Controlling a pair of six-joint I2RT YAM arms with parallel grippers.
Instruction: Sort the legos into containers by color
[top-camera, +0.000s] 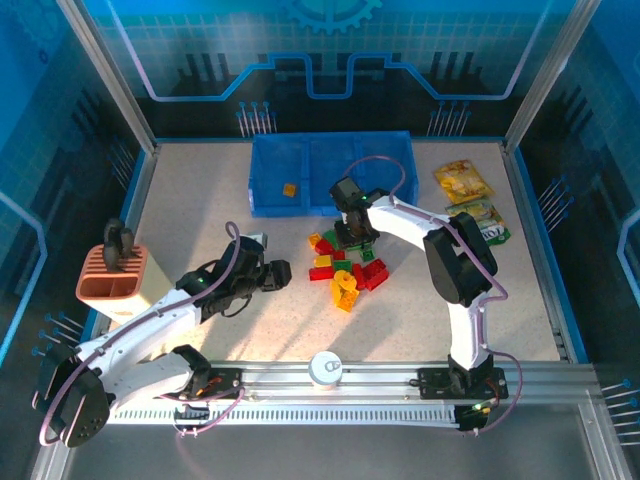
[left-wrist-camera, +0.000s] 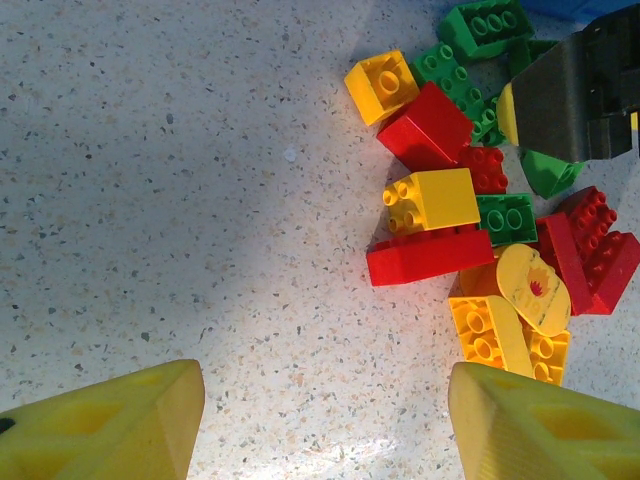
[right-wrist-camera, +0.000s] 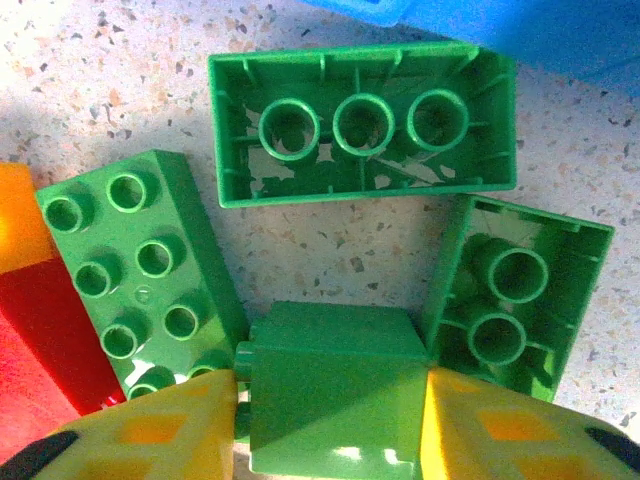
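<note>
I have the right tool (right-wrist-camera: 330, 400) clamped on a green lego (right-wrist-camera: 335, 365) on the bench (left-wrist-camera: 150, 200) near the blue tray (right-wrist-camera: 560, 40), while my left tool (left-wrist-camera: 325, 410) hangs released beside the piled legos (left-wrist-camera: 430, 200).

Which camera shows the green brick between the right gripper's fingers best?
Right wrist: the green brick sits close up between both fingers. Top external: largely hidden beneath the right gripper. Left wrist: perhaps its green corner below that gripper.
</note>
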